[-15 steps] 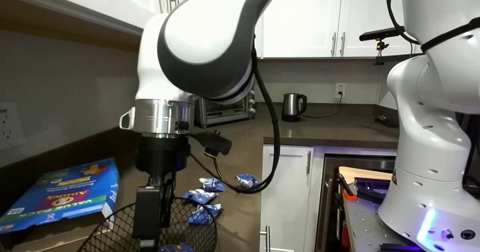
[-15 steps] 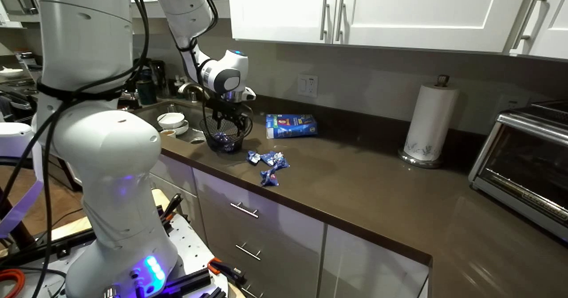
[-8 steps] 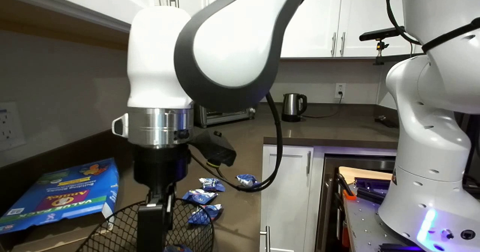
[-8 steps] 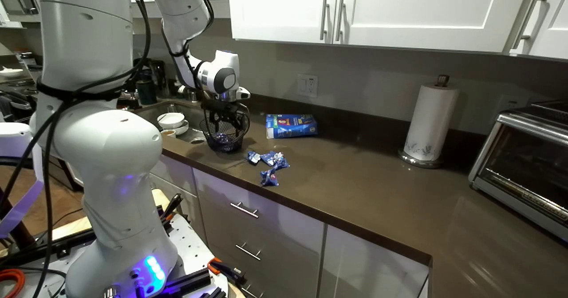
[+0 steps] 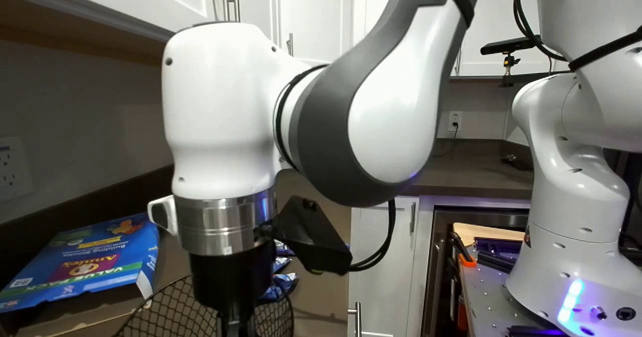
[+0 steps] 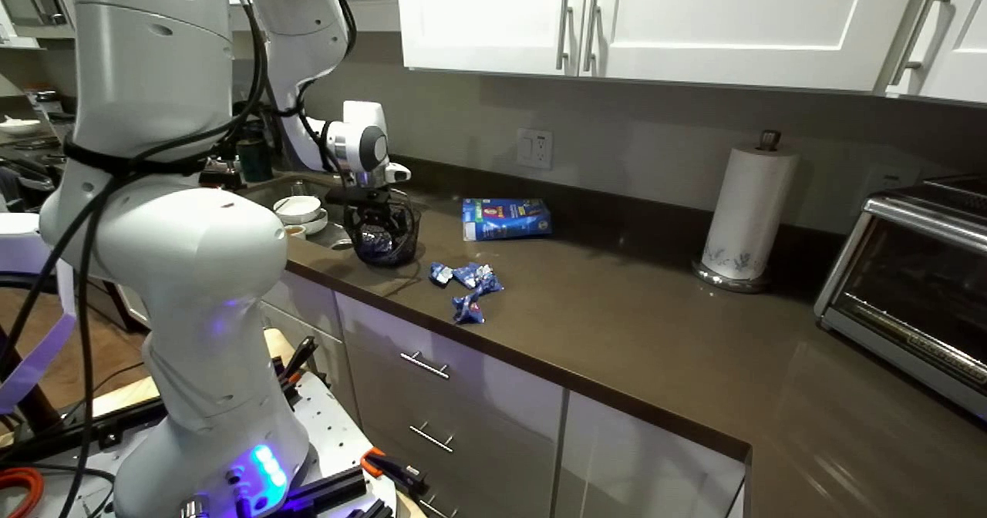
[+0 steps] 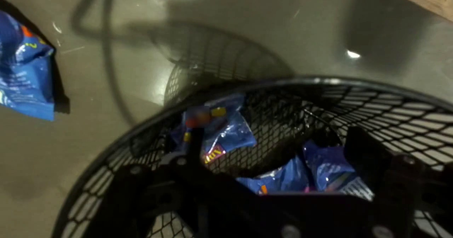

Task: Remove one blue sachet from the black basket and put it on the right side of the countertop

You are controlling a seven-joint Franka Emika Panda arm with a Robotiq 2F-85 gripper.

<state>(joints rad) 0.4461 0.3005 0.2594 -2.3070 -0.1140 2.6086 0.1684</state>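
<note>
The black basket (image 7: pixel 318 81) stands on the countertop (image 6: pixel 617 310), near the sink. Its mesh also shows in an exterior view (image 5: pixel 170 312). Several blue sachets lie inside it: one sachet (image 7: pixel 233 131) by the left finger, and two more (image 7: pixel 283 176) (image 7: pixel 329 163) toward the right finger, partly hidden by the gripper. My gripper (image 7: pixel 277 142) is open, pointing down with its fingers inside the basket and nothing visibly held. Whether a finger touches a sachet is unclear. More sachets (image 6: pixel 466 279) lie on the countertop beside the basket; one (image 7: pixel 24 68) shows in the wrist view.
A large blue printed box (image 6: pixel 505 219) lies by the wall behind the basket. A sink with white bowls (image 6: pixel 298 210) is beside the basket. A paper towel roll (image 6: pixel 748 210) and a toaster oven (image 6: pixel 917 294) stand farther along the countertop. A white cabinet overhangs the arm.
My gripper has moved left and lower into the basket in an exterior view, with the arm coming nearer the camera in an exterior view. The basket's rim has shifted slightly. The loose sachets have not moved.
</note>
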